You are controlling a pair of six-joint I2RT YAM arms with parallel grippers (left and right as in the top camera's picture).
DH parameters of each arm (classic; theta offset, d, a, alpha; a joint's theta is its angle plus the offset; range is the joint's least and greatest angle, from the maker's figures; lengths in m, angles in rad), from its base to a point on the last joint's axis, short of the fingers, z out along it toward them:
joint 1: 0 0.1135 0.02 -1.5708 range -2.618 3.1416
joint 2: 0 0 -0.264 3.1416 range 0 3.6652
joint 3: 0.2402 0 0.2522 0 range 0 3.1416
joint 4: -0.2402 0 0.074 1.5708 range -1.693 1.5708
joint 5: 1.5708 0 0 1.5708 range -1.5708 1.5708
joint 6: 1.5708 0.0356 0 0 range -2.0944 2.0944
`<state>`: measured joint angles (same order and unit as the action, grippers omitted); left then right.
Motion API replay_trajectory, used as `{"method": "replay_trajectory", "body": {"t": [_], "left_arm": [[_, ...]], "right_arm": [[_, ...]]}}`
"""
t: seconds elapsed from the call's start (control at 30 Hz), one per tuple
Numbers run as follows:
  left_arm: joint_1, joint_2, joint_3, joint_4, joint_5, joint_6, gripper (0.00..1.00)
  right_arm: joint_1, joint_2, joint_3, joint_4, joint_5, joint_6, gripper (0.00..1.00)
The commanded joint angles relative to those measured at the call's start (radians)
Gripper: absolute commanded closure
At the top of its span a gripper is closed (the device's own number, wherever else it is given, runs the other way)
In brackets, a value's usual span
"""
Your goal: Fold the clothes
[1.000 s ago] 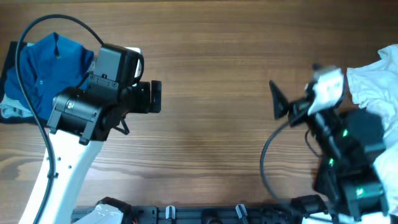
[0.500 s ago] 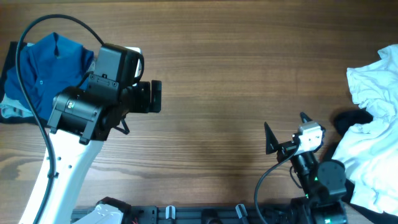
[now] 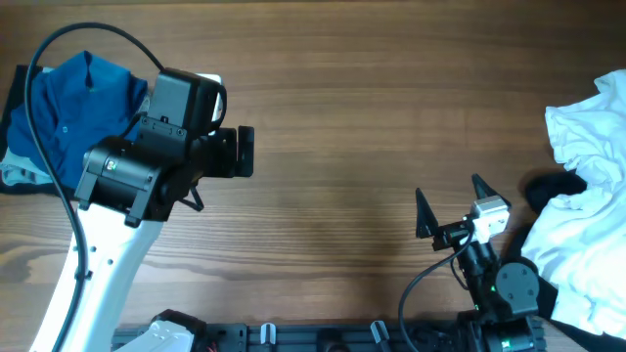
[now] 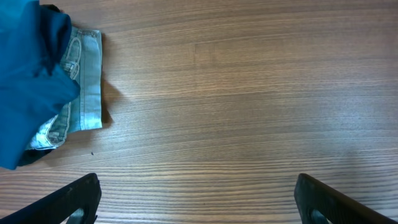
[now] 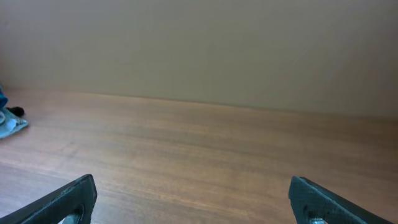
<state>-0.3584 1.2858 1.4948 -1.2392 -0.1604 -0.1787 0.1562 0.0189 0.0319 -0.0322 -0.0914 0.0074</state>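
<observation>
In the overhead view, the deep-blue shirt is being shown bunched at the far left of the table, partly covered by the left arm and its black cable. A strip of pale denim is peeking out beneath the shirt. The left gripper is being held over bare wood just to the right of the shirt and apart from it; how its jaws stand cannot be told from this view. The right gripper is being held near the front edge, right of centre, with its two black fingers spread in a wide V and nothing between them. A heap of white cloth is lying at the right edge, with a dark item resting against it (what it is cannot be told).

In the left wrist view, the shirt is filling the upper left corner and is draped over the folded denim. The fingers are being held wide apart at the two lower corners, with only wood between them.

In the right wrist view, the fingers are likewise being held wide apart and empty, over bare wood, with a plain beige wall behind. A tiny scrap of blue and pale fabric is showing at the far left edge.
</observation>
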Motion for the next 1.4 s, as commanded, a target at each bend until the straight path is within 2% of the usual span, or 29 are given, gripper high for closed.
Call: {"method": "replay_trajectory", "body": {"t": [0.0, 0.6, 0.87, 0.93, 1.03, 1.13, 1.23, 1.27, 1.37], "left_arm": [[-0.005, 0.003, -0.004, 0.001, -0.013, -0.016, 0.0], [-0.006, -0.008, -0.004, 0.0, -0.013, -0.016, 0.0], [0.046, -0.158, -0.006, 0.047, -0.017, -0.016, 0.0], [0.092, -0.222, -0.028, 0.118, -0.016, -0.016, 0.0], [0.179, -0.352, -0.134, 0.323, 0.016, -0.016, 0.0], [0.239, -0.486, -0.297, 0.526, 0.053, -0.016, 0.0], [0.276, -0.619, -0.481, 0.666, 0.083, -0.017, 0.0], [0.295, -0.692, -0.585, 0.726, 0.108, -0.017, 0.0], [0.329, -0.806, -0.748, 0.811, 0.158, -0.017, 0.0]], "right_arm": [[-0.003, -0.014, -0.012, 0.006, 0.018, 0.019, 0.0], [-0.003, -0.014, -0.012, 0.006, 0.017, 0.019, 0.0], [-0.003, -0.014, -0.012, 0.006, 0.018, 0.019, 0.0], [-0.003, -0.014, -0.012, 0.006, 0.017, 0.019, 0.0], [-0.003, -0.014, -0.012, 0.006, 0.018, 0.019, 0.0], [-0.003, -0.014, -0.012, 0.006, 0.018, 0.019, 0.0], [-0.003, -0.014, -0.012, 0.006, 0.018, 0.019, 0.0], [-0.003, -0.014, -0.012, 0.006, 0.017, 0.019, 0.0], [-0.003, -0.014, -0.012, 0.006, 0.018, 0.019, 0.0]]}}
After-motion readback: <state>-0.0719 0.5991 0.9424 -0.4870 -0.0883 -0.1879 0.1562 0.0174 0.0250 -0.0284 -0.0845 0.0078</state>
